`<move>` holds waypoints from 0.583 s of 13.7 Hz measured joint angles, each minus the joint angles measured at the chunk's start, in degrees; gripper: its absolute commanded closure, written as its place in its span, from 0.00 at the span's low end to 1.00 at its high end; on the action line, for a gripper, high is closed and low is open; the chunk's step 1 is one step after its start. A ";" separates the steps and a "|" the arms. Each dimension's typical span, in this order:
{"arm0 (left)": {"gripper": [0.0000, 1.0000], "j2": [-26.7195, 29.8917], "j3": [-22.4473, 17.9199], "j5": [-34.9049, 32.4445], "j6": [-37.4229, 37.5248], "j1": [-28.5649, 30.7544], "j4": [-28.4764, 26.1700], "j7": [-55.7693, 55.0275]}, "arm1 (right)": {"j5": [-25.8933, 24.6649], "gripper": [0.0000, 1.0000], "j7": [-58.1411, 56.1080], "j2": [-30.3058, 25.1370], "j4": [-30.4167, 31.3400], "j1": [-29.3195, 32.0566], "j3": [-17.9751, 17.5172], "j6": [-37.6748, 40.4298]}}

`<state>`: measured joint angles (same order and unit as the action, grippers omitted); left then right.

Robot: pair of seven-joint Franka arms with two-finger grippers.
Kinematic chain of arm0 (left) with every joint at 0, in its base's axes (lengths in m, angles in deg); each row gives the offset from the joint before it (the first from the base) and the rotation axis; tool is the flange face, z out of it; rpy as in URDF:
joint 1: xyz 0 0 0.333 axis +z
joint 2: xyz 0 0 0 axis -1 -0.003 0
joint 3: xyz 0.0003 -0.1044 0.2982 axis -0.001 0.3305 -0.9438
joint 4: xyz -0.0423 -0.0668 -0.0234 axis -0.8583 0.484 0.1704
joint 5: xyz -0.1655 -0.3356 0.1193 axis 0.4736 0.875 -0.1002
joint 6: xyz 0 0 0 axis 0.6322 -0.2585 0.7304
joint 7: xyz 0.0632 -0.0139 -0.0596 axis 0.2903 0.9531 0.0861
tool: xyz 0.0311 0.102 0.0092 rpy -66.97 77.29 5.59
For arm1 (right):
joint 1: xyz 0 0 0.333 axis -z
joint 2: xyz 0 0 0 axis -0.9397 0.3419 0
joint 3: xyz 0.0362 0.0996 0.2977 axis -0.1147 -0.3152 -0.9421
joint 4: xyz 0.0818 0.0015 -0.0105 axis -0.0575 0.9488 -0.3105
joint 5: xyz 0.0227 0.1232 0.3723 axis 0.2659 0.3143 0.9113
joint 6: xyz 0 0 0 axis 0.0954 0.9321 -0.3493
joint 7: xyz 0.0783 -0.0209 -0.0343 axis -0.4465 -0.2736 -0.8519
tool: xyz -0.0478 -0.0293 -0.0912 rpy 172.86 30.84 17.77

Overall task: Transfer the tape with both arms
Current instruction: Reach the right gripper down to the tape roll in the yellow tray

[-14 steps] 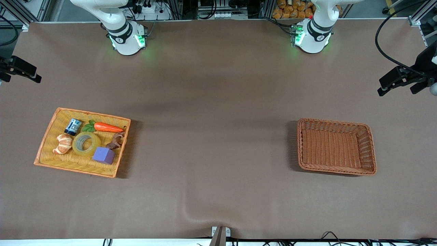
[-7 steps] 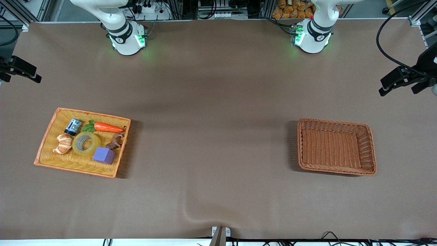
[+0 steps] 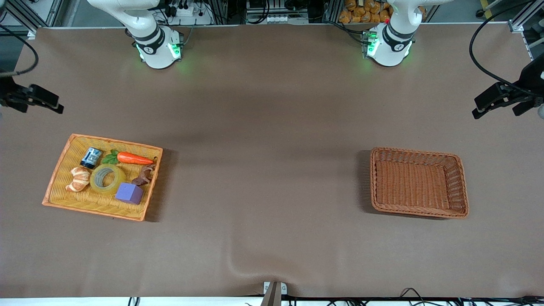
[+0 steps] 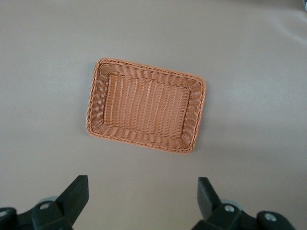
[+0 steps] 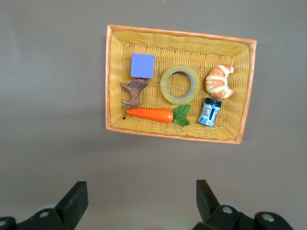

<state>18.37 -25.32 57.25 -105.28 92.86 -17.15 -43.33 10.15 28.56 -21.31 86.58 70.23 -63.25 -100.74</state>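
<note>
The tape (image 3: 107,179), a translucent yellowish roll with a grey core, is seen lying flat in the yellow woven tray (image 3: 57,191) at the right arm's end of the table (image 3: 272,127). It is surrounded by other items in the same tray: a croissant (image 3: 77,179) just beside it toward the tray's outer edge, a purple cube (image 3: 129,193) close to its rim and nearer to the front camera, a small brown animal figure (image 3: 144,175) beside it toward the table's middle, and an orange carrot (image 3: 134,158) and a small dark blue can (image 3: 91,157) farther from the front camera. In the right wrist view the roll (image 5: 180,84) is shown untouched, with the cube (image 5: 143,65), the croissant (image 5: 218,80), the carrot (image 5: 156,114), the can (image 5: 210,112) and the figure (image 5: 134,92) around it inside the tray (image 5: 109,76). The right gripper (image 3: 32,98) is held up in the air over the bare table at the right arm's end, apart from the tray; its fingers (image 5: 74,201) are spread wide and nothing is grasped. The left gripper (image 3: 503,100) is held in the air over the table at the left arm's end, its fingers (image 4: 76,194) likewise released and spread with nothing between them. A brown wicker basket (image 3: 461,187) is set toward the left arm's end of the table, and in the left wrist view its interior (image 4: 144,103) is shown with nothing in it.
</note>
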 measured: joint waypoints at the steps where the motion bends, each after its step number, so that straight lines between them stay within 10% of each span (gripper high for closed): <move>1: 0.00 -0.06 -0.02 0.00 0.54 0.27 -0.11 0.00 | 0.00 0.00 -0.54 0.04 2.66 0.00 0.06 -2.71; 8: 0.00 -0.81 0.30 0.00 1.99 0.40 -0.46 0.00 | -0.05 0.00 -19.36 3.07 27.96 4.11 1.13 -40.77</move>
<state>17.56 -25.02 57.25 -103.29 93.26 -17.61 -43.33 10.10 9.20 -18.24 114.54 74.34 -62.12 -141.51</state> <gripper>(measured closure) 0.000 0.000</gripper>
